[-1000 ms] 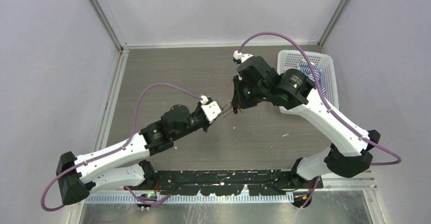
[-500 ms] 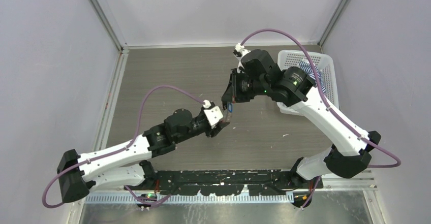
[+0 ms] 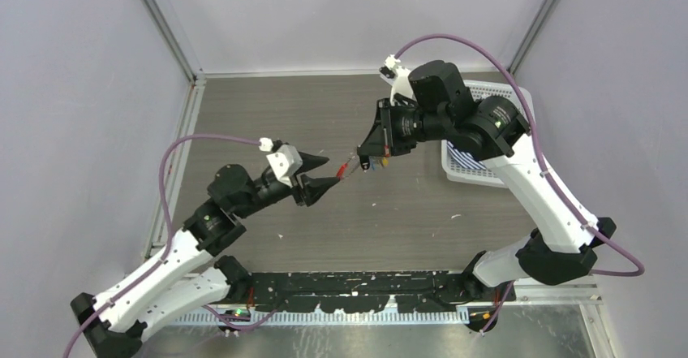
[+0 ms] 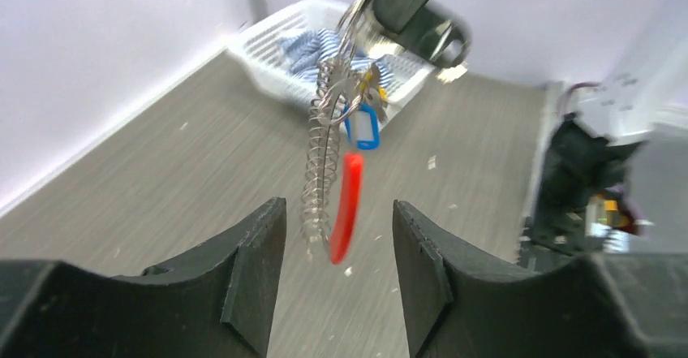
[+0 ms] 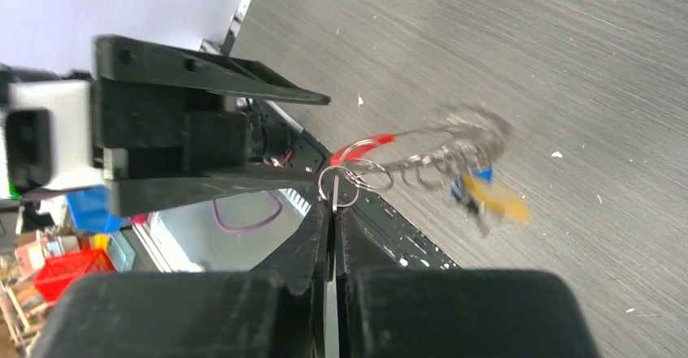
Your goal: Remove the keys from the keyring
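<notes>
My right gripper [image 3: 369, 153] is shut on a small silver ring [image 5: 337, 187] of the keyring and holds the bundle above the table. The keyring [image 4: 324, 171] is a coiled silvery loop with a red section [image 4: 346, 204], and it hangs free and blurred. It also shows in the right wrist view [image 5: 369, 142] and the top view [image 3: 347, 166]. The keys [image 5: 475, 196] are a blurred cluster with blue and yellow tags at the loop's far end. My left gripper [image 4: 337, 240] is open and empty, and the loop's lower end hangs just beyond its fingertips [image 4: 260, 244].
A white basket [image 3: 462, 173] with a blue-and-white cloth stands at the right, behind the right arm. It also shows in the left wrist view [image 4: 268, 43]. Small white specks lie on the grey table [image 3: 268, 114]. Walls close the table's left, back and right.
My left gripper has opened and moved up and a little to the left. My right gripper has moved up, still holding the bundle, which now swings.
</notes>
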Action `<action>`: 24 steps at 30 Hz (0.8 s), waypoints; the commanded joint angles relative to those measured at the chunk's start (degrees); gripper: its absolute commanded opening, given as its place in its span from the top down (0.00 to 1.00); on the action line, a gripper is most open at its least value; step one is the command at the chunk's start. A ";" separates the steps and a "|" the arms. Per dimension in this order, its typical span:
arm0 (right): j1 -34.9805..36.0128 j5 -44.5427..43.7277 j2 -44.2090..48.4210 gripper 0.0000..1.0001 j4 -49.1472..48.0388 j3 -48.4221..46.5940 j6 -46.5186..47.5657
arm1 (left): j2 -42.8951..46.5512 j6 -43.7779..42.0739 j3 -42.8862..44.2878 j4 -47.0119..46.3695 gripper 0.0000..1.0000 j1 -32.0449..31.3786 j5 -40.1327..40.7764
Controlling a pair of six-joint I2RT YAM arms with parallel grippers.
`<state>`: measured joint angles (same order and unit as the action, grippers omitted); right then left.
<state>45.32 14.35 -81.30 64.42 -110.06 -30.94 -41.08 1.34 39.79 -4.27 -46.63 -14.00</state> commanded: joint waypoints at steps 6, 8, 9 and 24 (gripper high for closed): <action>0.03 6.37 0.54 0.99 5.67 -5.87 8.02 | -2.31 3.24 8.34 2.95 0.53 2.77 -24.81; 0.02 7.45 1.06 0.99 6.70 -6.20 9.19 | -3.07 4.41 7.14 -1.78 0.55 2.90 -24.90; 0.03 7.70 1.44 0.99 7.02 -6.21 9.50 | -3.50 4.49 6.73 -4.13 0.56 3.05 -24.18; 0.01 10.55 3.20 0.99 7.18 -6.09 9.45 | -4.25 3.27 4.52 -15.33 0.75 5.24 -20.67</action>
<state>45.30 22.74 -78.85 73.01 -113.97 -22.13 -45.36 4.16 45.39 -10.70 -41.60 -35.14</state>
